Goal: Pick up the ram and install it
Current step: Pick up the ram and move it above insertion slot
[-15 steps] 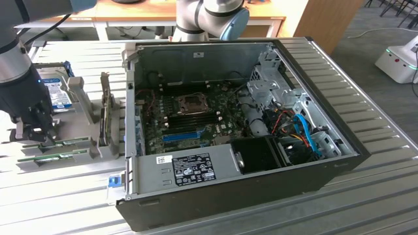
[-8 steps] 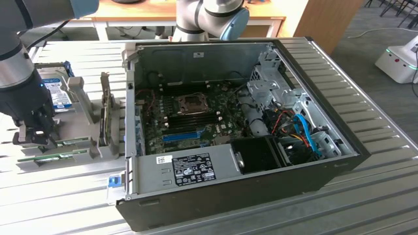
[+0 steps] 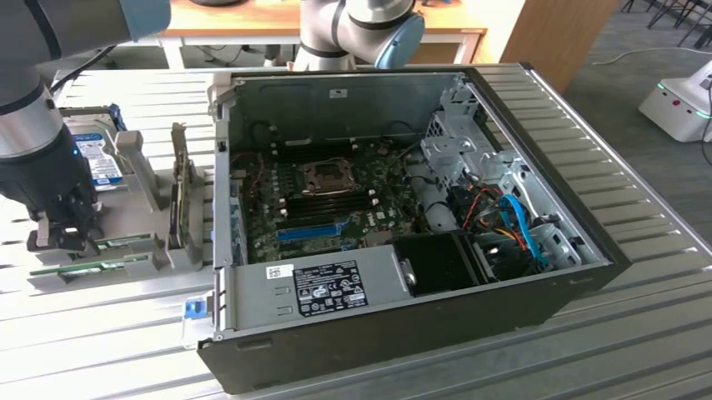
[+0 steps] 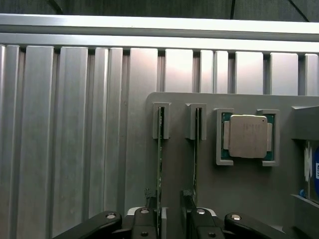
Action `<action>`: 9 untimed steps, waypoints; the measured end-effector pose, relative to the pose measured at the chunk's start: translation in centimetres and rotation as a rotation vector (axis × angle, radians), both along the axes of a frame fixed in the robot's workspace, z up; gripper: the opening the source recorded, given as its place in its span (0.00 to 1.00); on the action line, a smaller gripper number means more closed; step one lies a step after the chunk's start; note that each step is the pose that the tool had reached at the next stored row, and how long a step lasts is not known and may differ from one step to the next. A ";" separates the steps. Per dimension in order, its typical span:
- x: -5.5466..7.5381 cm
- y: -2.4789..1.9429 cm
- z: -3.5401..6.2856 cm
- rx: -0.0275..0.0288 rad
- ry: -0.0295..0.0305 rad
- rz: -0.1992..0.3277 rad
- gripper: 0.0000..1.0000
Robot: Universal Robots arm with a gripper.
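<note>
Gripper: the gripper (image 4: 167, 196) hangs low over the grey holder (image 4: 239, 189), jaws only partly open and gripping nothing; the exterior view has it (image 3: 65, 237) on the left, beside the computer case (image 3: 445, 333).
Ram: the ram (image 4: 159, 164) stands on edge in the holder, so it reads as a thin green line. It runs between the two fingertips (image 4: 148, 192), right up against the left one, with a gap only on its right. Its far end sits in a small grey bracket.
Second stick: a second stick (image 4: 196, 159) stands parallel, just beside the ram, outside the jaws.
Processor chip: a square processor chip (image 4: 247, 136) with a metal lid lies flat in its own pocket farther along the holder.
Table: the holder rests on a ribbed metal table (image 4: 65, 139).
Computer case: it lies open, its motherboard (image 3: 378, 208) facing up, with a blue slot (image 3: 308, 232) near the front.
</note>
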State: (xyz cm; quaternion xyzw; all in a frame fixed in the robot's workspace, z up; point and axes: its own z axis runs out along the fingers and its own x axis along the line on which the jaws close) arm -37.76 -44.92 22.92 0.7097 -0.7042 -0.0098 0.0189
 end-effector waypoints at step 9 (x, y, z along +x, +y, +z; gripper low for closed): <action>0.0 -0.23 -0.04 0.0000 0.0000 0.000 0.32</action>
